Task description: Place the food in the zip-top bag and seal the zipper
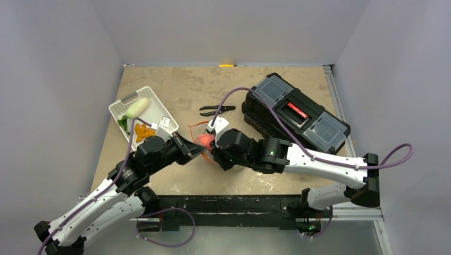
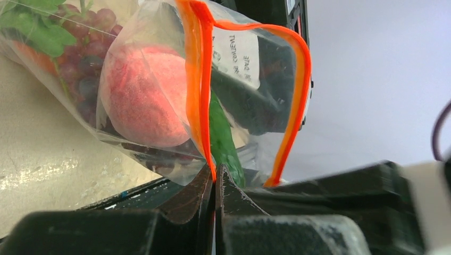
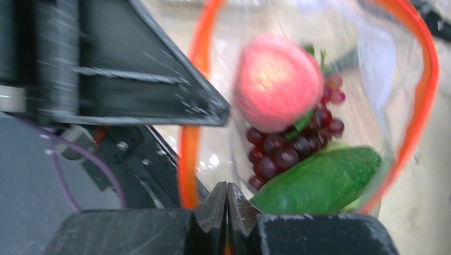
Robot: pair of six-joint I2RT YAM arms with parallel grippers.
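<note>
The clear zip-top bag (image 1: pixel 201 139) hangs between my two grippers above the table. Its orange-red zipper (image 2: pixel 198 79) stands apart in an open loop, also seen in the right wrist view (image 3: pixel 187 143). Inside are a pink-red peach (image 2: pixel 146 95), a dark grape bunch (image 3: pixel 287 143), a green cucumber (image 3: pixel 319 183) and green leaves over something orange (image 2: pixel 34 32). My left gripper (image 2: pixel 215 179) is shut on one side of the zipper strip. My right gripper (image 3: pixel 227 187) is shut on the opposite edge of the mouth.
A white slotted basket (image 1: pixel 123 102) at the left holds a pale piece, a green piece and orange pieces. Black-handled pliers (image 1: pixel 217 110) lie behind the bag. A black toolbox (image 1: pixel 295 114) stands at the right.
</note>
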